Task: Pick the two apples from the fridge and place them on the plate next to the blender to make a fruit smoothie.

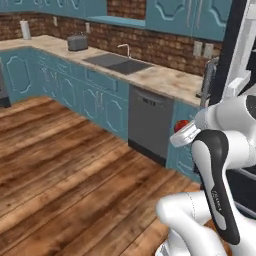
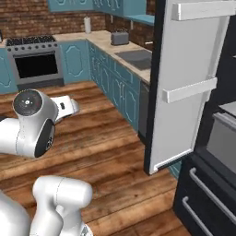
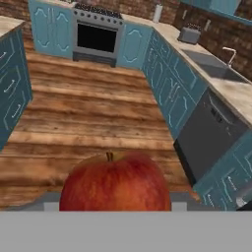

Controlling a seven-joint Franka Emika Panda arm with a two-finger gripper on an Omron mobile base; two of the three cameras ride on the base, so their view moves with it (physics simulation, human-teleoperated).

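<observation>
A red apple (image 3: pixel 115 183) sits in the robot's tool (image 1: pixel 181 131), held over a wooden kitchen floor.

The room has a plank wood floor (image 1: pixel 65 170), teal cabinets, a brick back wall and a pale stone worktop (image 1: pixel 165 80) running across the upper half of the left base view. On that worktop: one sink (image 1: pixel 117 63) at upper centre, one toaster (image 1: pixel 77 42) at upper left, one paper roll (image 1: pixel 25 29) near the corner. One grey dishwasher (image 1: pixel 150 125) stands below, mid-frame. One stove (image 3: pixel 96 35) shows at the hand view's upper left. The fridge (image 2: pixel 207 138) fills the right of the right base view, one door (image 2: pixel 184 83) swung open. One apple is visible, low and central in the hand view. The white arm is folded, elbow raised; the tool is clenched around the apple at right of centre in the left base view.
</observation>
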